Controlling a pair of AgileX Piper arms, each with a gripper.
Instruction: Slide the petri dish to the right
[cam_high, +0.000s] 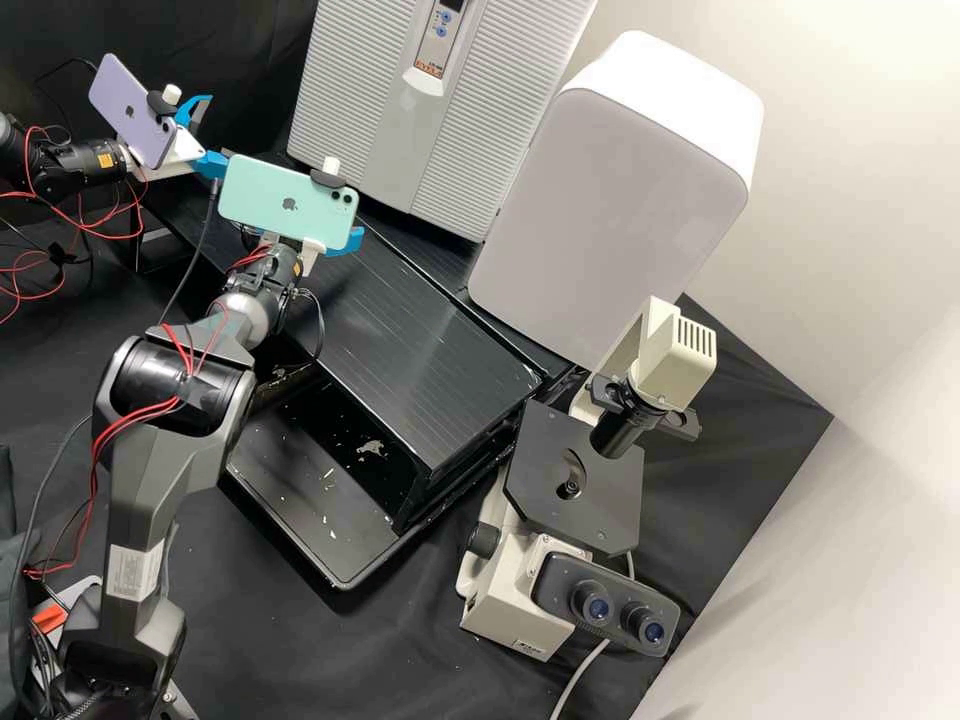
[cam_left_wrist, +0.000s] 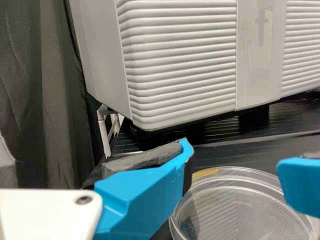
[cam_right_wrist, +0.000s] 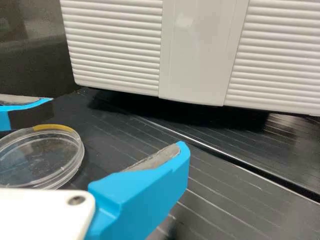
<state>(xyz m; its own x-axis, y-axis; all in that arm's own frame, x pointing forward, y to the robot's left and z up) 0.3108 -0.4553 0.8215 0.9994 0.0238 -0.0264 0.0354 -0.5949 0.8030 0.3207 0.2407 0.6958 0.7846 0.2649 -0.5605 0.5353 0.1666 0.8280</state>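
Blue fingers (cam_left_wrist: 145, 195) of the left gripper (cam_left_wrist: 232, 162) stand wide around the petri dish (cam_left_wrist: 240, 210) on the black deck (cam_right_wrist: 240, 180) before the white unit (cam_left_wrist: 180, 60); the right gripper (cam_right_wrist: 115, 135) gapes likewise. We advise low, flat rim contact and a slow rightward push.

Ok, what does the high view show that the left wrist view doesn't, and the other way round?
High view: the microscope, the large white box behind it, and an arm carrying a mint-green phone. Left wrist view: the clear petri dish lying on the black ribbed platform, between the blue fingers of the open left hand. Shared: the white ribbed appliance and that black ribbed platform.
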